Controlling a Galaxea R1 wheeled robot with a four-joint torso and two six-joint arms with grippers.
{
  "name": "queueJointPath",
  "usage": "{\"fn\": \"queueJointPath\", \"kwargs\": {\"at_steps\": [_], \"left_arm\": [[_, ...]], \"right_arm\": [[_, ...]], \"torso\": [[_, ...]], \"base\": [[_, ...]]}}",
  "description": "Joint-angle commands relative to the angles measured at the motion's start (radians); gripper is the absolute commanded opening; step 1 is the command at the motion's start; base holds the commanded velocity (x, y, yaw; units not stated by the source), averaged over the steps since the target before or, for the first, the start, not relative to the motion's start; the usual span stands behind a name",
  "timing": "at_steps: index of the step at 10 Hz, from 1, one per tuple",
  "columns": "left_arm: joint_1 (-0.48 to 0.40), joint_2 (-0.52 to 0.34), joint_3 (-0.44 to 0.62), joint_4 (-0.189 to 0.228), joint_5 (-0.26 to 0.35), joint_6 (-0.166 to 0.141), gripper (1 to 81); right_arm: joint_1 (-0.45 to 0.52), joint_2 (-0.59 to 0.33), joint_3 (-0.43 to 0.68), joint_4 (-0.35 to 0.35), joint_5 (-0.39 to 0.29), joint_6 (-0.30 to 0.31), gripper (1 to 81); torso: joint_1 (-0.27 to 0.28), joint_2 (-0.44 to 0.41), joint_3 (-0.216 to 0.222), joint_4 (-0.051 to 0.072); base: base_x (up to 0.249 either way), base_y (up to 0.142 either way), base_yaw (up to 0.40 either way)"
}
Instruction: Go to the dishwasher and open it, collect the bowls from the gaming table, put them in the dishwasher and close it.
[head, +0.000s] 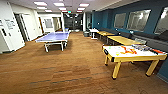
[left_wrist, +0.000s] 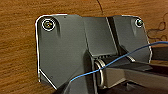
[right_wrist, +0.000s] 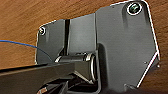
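The gaming table (head: 117, 59), white-topped with a yellow edge and yellow legs, stands at the right of the head view, a short way ahead of me. Bright red and orange bowls (head: 128, 51) sit near the middle of its top, too blurred to tell apart. Colourful boxes (head: 141, 47) lie toward its far right end. The dishwasher is out of view. Both wrist views look past my own dark plates at the brown wood-look floor (left_wrist: 17, 50).
A blue table-tennis table (head: 53, 37) stands ahead on the left. Yellow-wood tables (head: 122, 40) line the blue wall on the right, with a dark bench behind them. White walls and doors (head: 25, 26) run along the left. Open brown floor (head: 75, 62) lies between.
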Motion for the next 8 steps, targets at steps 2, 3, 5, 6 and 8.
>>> {"fn": "queueJointPath", "kwargs": {"at_steps": [2, 3, 5, 6, 8], "left_arm": [[-0.048, -0.004, 0.004, -0.003, 0.059, 0.006, 81.1], [-0.048, -0.002, 0.004, -0.001, 0.059, 0.006, 81.1], [-0.048, -0.004, 0.004, -0.004, 0.059, 0.006, 81.1], [-0.048, -0.004, 0.004, -0.004, 0.059, 0.006, 81.1], [-0.048, -0.002, 0.004, -0.006, 0.059, 0.006, 81.1]], "right_arm": [[0.038, -0.002, 0.004, -0.01, -0.044, -0.004, 81.1], [0.037, -0.002, 0.004, -0.01, -0.044, -0.004, 81.1], [0.034, -0.004, 0.004, -0.01, -0.044, -0.004, 81.1], [0.034, -0.006, 0.003, -0.008, -0.044, -0.004, 81.1], [0.034, -0.009, -0.007, -0.007, -0.044, -0.004, 81.1]], "torso": [[0.0, 0.0, 0.0, 0.0], [0.0, 0.0, 0.0, 0.0], [0.0, 0.0, 0.0, 0.0], [0.0, 0.0, 0.0, 0.0], [0.0, 0.0, 0.0, 0.0]], "base": [[0.185, 0.0, 0.0], [0.185, 0.0, 0.0], [0.185, 0.0, 0.0], [0.185, 0.0, 0.0], [0.185, 0.0, 0.0]]}}
